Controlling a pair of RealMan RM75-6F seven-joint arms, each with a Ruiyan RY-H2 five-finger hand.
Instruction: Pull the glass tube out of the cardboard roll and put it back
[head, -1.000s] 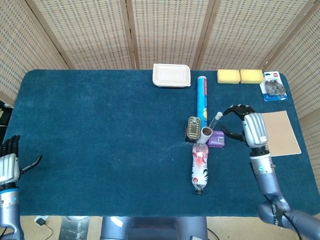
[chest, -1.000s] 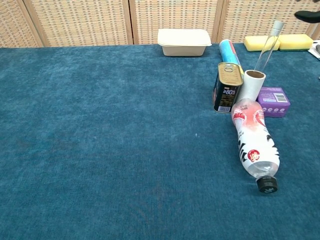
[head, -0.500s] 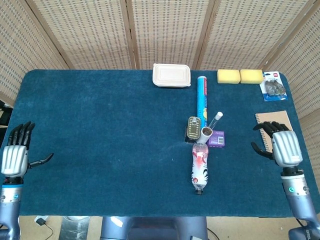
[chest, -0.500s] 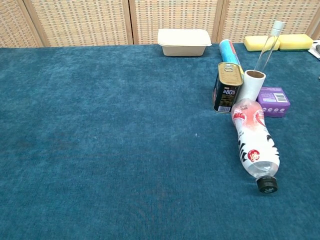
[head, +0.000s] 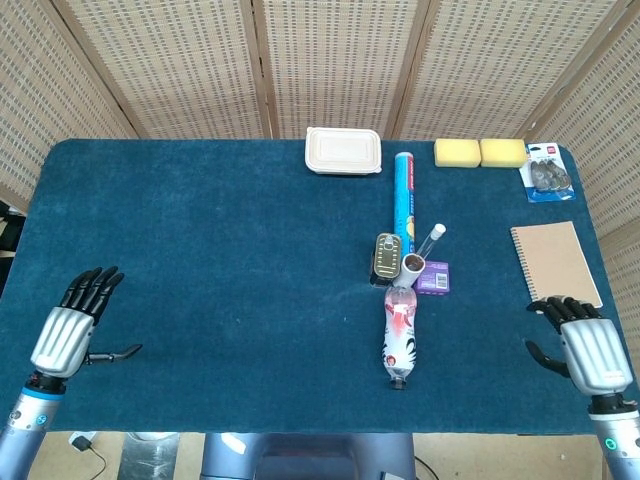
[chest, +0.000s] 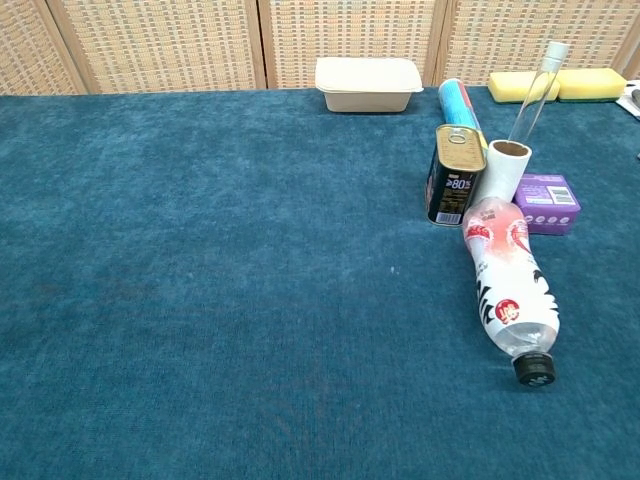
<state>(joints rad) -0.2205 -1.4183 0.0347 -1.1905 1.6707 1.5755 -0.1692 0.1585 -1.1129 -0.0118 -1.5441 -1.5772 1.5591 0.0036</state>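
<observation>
Careful: your hands, left (head: 68, 335) and right (head: 590, 347), hover apart and empty above the tabletop's (head: 200, 250) near edge, while the tube (chest: 532, 92) leans in the upright roll (chest: 502, 170); reach clumsily and the roll may topple.

Tabletop (chest: 200, 300) was covered in matt, napped blue cloth. Glass tube (chest: 533, 95) was clear and glossy; cardboard roll (chest: 502, 172) matt; tin can (chest: 452, 175) shiny metal; bottle (chest: 510, 290) glossy plastic.

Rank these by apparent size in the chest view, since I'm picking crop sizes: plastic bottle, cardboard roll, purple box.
1. Clear plastic bottle with red-and-white label, largest, though nearest the camera.
2. White cardboard roll.
3. Small purple box, similar to the roll, partly hidden; order unsure.
</observation>
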